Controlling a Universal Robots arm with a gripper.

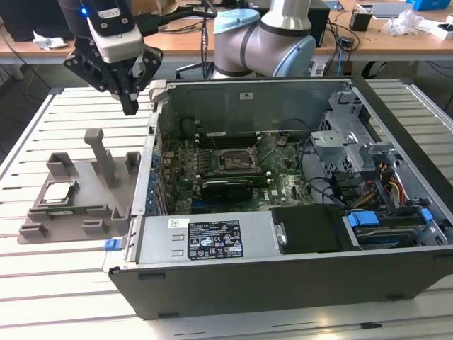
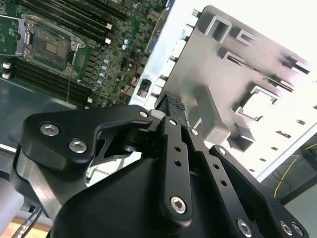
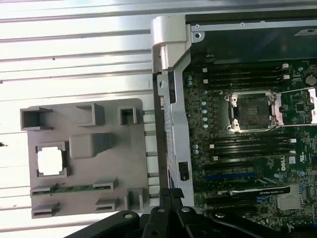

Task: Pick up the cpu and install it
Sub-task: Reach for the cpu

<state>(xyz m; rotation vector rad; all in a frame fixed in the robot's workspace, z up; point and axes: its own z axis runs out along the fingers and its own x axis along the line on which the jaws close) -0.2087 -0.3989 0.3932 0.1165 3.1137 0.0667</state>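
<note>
Gripper (image 1: 130,105) hangs from my arm pointing straight down, fingers pressed together on nothing, above the gap between the grey fixture tray (image 1: 85,173) and the computer case (image 1: 248,86) wall. Cpu (image 1: 58,191) lies flat in a tray recess, apart from me.

Bright, even light; blown-out glare across the tray (image 2: 213,69) in the second wrist view.
</note>
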